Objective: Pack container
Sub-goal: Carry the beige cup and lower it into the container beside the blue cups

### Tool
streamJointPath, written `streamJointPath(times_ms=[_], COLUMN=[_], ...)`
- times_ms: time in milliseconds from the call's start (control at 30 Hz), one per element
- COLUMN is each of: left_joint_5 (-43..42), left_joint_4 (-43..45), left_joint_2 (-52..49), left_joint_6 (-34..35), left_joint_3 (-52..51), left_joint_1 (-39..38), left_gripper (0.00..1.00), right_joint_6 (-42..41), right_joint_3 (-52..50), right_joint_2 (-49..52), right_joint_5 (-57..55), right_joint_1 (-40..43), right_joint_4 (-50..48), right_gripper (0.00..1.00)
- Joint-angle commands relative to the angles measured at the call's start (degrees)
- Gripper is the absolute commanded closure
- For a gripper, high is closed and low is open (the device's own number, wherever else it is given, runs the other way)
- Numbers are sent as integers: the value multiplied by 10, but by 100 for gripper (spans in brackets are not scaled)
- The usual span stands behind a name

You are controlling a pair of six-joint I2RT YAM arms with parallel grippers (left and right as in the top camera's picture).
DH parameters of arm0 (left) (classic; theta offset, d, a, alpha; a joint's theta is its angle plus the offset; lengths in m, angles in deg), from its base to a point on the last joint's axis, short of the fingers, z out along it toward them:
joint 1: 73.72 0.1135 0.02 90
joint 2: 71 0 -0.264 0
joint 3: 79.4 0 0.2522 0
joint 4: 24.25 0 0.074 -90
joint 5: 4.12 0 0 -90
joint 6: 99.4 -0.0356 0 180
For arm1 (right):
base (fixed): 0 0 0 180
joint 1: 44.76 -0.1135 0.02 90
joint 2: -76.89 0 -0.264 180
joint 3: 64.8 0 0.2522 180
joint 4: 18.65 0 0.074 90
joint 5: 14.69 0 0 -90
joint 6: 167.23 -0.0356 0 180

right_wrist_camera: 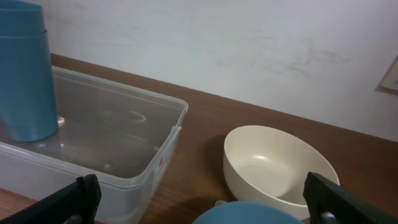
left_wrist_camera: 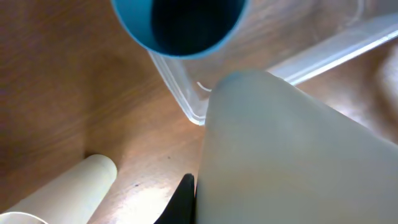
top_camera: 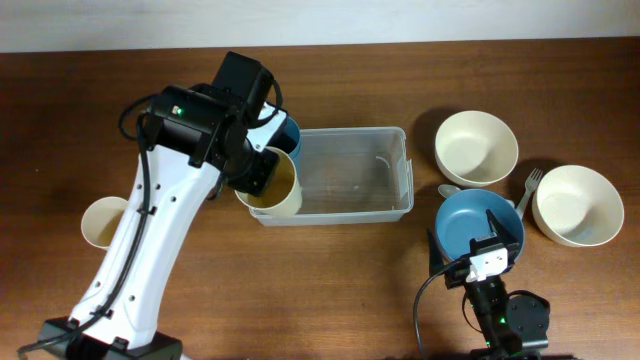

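The clear container (top_camera: pixel 352 172) sits mid-worktop (top_camera: pixel 330 295), long side running left to right, with a blue cup (top_camera: pixel 288 132) standing upright in its back-left corner. The left hand (top_camera: pixel 258 170) is clamped on a cream cup (top_camera: pixel 274 188), holding it mouth-up over the container's left end; whether the cup touches the bin's floor I cannot tell. A second cream cup (top_camera: pixel 104 222) stands on the worktop well to the left. The right hand (top_camera: pixel 487 257) hangs over the near edge of a blue bowl (top_camera: pixel 476 220), its fingers (right_wrist_camera: pixel 79 194) spread wide and holding nothing. Two cream bowls (top_camera: pixel 477 147) (top_camera: pixel 578 205) stand to the container's right.
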Motion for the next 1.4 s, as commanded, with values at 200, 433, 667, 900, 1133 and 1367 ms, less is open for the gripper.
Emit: streamJointPath(times_ms=[200, 433, 667, 900, 1133, 1367], left_joint_5=[24, 23, 41, 45, 45, 49], left_joint_4=[34, 46, 44, 41, 41, 34], left_joint_2=[-1, -16, -30, -31, -31, -31], left_joint_6=[37, 71, 71, 71, 71, 71], left_joint_3=[-12, -12, -12, -12, -12, -12], left_joint_1=[-1, -8, -35, -54, -81, -99], left_gripper=[98, 98, 98, 98, 99, 98], right_joint_6=[-2, -2, -2, -2, -2, -2], right_joint_3=[-4, -4, -4, -4, -4, -4], right_joint_2=[-5, -5, -5, -5, -5, -5], right_joint_5=[-5, -5, -5, -5, -5, -5], right_joint_1=[-3, -3, -3, -3, -3, -3], right_joint_4=[2, 2, 2, 2, 2, 2], right_gripper=[1, 1, 1, 1, 1, 1])
